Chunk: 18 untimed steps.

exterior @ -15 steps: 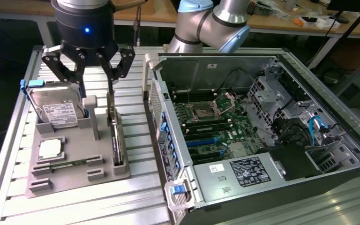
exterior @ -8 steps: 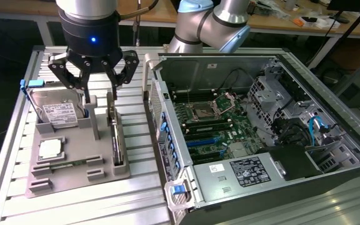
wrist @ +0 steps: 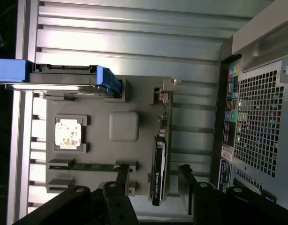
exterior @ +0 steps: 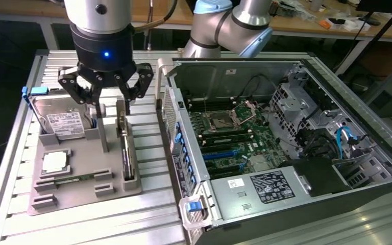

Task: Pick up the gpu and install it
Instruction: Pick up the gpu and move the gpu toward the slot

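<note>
The gpu (exterior: 126, 150) is a thin dark card standing on edge in a slot of the grey holder tray (exterior: 80, 196), at the side of the tray nearest the computer case. My gripper (exterior: 112, 111) hangs open just above the card's far end, holding nothing. In the wrist view the gpu (wrist: 160, 154) runs edge-on between my two fingers (wrist: 123, 178), which stand on either side of it without touching; the gripper (wrist: 154, 180) is wide open.
The tray also carries a silver hard drive (exterior: 63, 122) in a blue frame, a processor chip (exterior: 54, 162) and a green memory stick (exterior: 73, 178). The open computer case (exterior: 285, 153) lies at the exterior view's right, its motherboard (exterior: 230, 138) with blue slots exposed.
</note>
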Available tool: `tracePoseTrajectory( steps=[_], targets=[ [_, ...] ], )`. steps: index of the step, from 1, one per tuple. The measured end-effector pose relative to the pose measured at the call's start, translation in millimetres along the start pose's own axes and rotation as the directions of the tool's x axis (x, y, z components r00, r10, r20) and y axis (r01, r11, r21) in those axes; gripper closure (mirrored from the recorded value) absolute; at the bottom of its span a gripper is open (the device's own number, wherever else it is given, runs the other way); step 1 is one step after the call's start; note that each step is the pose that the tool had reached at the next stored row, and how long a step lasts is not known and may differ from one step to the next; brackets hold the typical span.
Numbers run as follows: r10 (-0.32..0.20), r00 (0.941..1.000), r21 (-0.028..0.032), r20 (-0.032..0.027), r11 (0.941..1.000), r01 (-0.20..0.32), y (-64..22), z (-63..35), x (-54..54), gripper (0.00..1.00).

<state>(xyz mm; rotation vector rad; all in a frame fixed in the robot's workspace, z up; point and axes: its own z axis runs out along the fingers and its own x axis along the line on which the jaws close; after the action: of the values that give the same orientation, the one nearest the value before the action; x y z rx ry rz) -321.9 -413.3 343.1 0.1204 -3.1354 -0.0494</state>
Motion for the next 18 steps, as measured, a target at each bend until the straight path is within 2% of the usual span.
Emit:
tracePoseTrajectory(
  steps=[18],
  targets=[
    [0.000,1.0000,0.0003,0.0000,1.0000,0.000,-11.3,33.0,-2.2,0.46]
  ],
)
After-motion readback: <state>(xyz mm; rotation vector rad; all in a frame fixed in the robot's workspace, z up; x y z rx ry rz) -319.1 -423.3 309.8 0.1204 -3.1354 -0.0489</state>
